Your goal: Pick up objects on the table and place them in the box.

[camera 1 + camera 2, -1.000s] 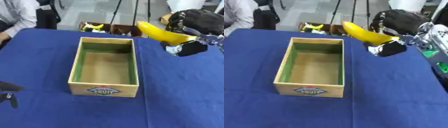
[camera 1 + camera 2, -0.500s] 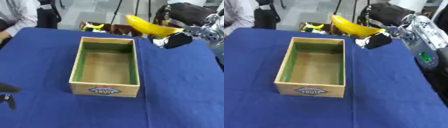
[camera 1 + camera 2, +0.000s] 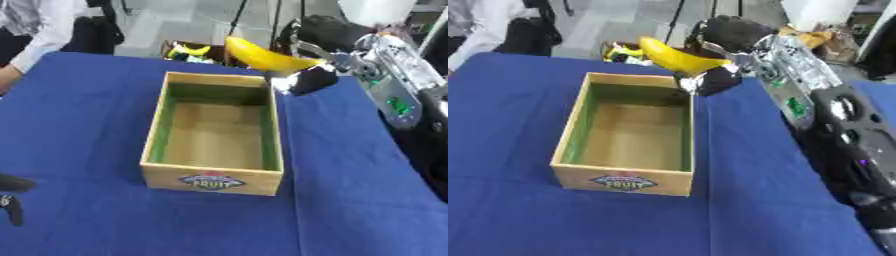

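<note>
A yellow banana (image 3: 265, 56) hangs in the air over the far right corner of the wooden box (image 3: 216, 170), and my right hand (image 3: 308, 80) is shut on it, its dark fingers curled round the fruit's right end. The box stands in the middle of the blue table with a green inner lining and a fruit label on its front wall; nothing lies inside it. Only dark fingertips of my left hand (image 3: 12, 199) show at the lower left edge of the left eye view, away from the box.
The blue cloth of the table (image 3: 87, 100) spreads on all sides of the box. Beyond the far edge stands a dark crate (image 3: 623, 51) with yellow things in it. A person's sleeve (image 3: 39, 35) shows at the far left. My right forearm (image 3: 798, 95) crosses the right side.
My right hand has carried the banana leftward, from beyond the box's right side to above its far right corner. The left hand has stayed where it was.
</note>
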`<control>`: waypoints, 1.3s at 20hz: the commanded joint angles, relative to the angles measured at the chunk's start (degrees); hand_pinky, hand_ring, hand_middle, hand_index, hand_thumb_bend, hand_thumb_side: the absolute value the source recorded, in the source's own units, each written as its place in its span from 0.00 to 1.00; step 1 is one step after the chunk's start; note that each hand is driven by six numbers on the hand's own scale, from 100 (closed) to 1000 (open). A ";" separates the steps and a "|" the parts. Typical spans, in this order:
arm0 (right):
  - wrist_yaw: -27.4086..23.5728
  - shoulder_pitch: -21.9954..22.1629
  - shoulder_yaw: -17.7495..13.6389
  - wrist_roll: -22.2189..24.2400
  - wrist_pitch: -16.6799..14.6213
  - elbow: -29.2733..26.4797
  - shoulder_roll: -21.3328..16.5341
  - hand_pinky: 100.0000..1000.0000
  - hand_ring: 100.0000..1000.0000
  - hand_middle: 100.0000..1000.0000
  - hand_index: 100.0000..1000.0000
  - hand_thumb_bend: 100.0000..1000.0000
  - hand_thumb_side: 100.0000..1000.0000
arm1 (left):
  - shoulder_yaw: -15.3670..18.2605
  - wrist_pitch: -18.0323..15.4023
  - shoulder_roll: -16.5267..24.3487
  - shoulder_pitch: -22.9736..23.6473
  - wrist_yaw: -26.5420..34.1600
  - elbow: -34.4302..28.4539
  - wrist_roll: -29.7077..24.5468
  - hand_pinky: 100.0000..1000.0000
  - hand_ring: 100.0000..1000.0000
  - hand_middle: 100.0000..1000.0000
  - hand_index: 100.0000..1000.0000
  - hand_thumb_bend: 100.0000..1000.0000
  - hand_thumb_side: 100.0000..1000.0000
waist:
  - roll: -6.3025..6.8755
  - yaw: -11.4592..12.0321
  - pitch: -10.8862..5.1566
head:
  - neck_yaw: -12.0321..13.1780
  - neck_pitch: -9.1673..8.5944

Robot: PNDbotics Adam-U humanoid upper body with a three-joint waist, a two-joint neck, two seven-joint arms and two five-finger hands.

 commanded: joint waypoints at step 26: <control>14.61 -0.96 -2.81 -2.93 2.11 12.47 14.62 0.76 0.78 0.43 0.57 0.00 0.62 | -0.42 -0.39 -0.50 -1.26 0.63 -1.12 -0.79 0.17 0.55 0.43 0.53 0.00 0.95 | 0.58 1.41 0.41 | -1.60 -2.05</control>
